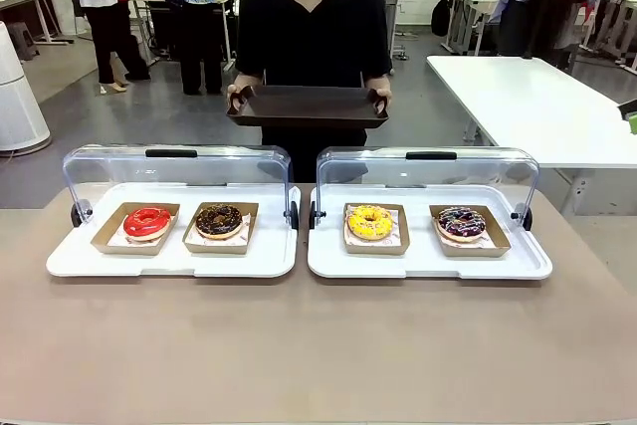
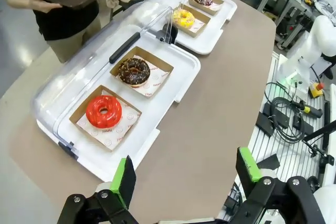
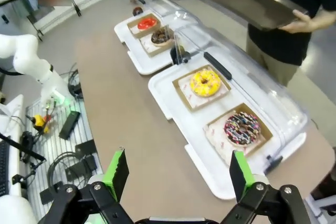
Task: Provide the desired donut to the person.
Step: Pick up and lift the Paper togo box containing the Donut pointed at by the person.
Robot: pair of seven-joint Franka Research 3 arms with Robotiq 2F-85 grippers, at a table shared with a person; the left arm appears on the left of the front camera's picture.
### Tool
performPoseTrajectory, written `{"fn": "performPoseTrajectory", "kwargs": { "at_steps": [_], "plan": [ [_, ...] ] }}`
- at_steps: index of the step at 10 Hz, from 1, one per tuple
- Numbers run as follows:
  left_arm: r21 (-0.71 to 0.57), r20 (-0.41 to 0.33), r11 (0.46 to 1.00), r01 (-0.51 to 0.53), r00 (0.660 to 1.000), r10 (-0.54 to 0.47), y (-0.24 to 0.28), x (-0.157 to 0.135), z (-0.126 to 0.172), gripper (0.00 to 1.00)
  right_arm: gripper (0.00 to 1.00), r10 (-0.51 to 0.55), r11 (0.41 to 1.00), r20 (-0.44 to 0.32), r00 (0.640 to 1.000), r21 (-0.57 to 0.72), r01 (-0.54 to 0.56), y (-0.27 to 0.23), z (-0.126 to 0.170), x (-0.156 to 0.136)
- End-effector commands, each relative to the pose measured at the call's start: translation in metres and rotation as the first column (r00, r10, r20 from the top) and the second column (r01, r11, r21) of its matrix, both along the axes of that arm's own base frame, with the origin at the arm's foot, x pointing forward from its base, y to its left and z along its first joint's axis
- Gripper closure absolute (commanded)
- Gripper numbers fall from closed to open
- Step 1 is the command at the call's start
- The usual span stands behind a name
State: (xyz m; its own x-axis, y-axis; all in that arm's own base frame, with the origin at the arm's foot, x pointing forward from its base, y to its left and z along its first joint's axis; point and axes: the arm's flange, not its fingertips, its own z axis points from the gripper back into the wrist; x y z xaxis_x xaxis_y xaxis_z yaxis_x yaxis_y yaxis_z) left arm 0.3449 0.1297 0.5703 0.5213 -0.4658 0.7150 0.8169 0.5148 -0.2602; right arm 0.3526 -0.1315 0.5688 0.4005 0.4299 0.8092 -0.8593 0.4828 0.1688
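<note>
Currently listed, each place reckoned from the yellow donut (image 1: pixel 370 221).
- Yellow donut: in a card boat (image 1: pixel 351 212), left half of the right case (image 1: pixel 428 264), on the tabletop (image 1: pixel 318 345).
- Sprinkled donut (image 1: pixel 461 223): just right of it, same case, own boat.
- Chocolate donut (image 1: pixel 219 220): left of it, in the left case (image 1: pixel 169 264), own boat.
- Red donut (image 1: pixel 147 221): farther left, past the chocolate donut, same case.
- Lids (image 1: pixel 174 171): clear, both swung up behind the donuts.
- Person (image 1: pixel 314 27): behind it, across the tabletop, holding a brown tray (image 1: pixel 309 105) level by its ends.
- Left end effector (image 2: pixel 185 169): near side, well off to its left, above the tabletop; fingers wide, holding nothing.
- Right end effector (image 3: pixel 178 167): near side, off to its right, above the tabletop; fingers wide, holding nothing.
</note>
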Motion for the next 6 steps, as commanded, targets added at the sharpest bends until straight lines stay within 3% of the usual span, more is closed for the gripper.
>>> {"fn": "performPoseTrajectory", "kwargs": {
  "at_steps": [1, 6],
  "plan": [
    [-0.002, 0.005, 1.0, 0.008, 1.0, -0.008, 0.009, -0.009, -0.004, 0.0, 0.0, -0.006, 1.0, 0.033, 0.999, -0.013, 0.006, -0.007, 0.004, -0.007],
    [0.008, -0.01, 1.0, -0.016, 1.0, 0.016, 0.021, -0.026, -0.01, 0.0, 0.0, 0.0, 1.0, 0.059, 0.998, -0.027, 0.001, -0.02, 0.008, -0.026]
  ]
}}
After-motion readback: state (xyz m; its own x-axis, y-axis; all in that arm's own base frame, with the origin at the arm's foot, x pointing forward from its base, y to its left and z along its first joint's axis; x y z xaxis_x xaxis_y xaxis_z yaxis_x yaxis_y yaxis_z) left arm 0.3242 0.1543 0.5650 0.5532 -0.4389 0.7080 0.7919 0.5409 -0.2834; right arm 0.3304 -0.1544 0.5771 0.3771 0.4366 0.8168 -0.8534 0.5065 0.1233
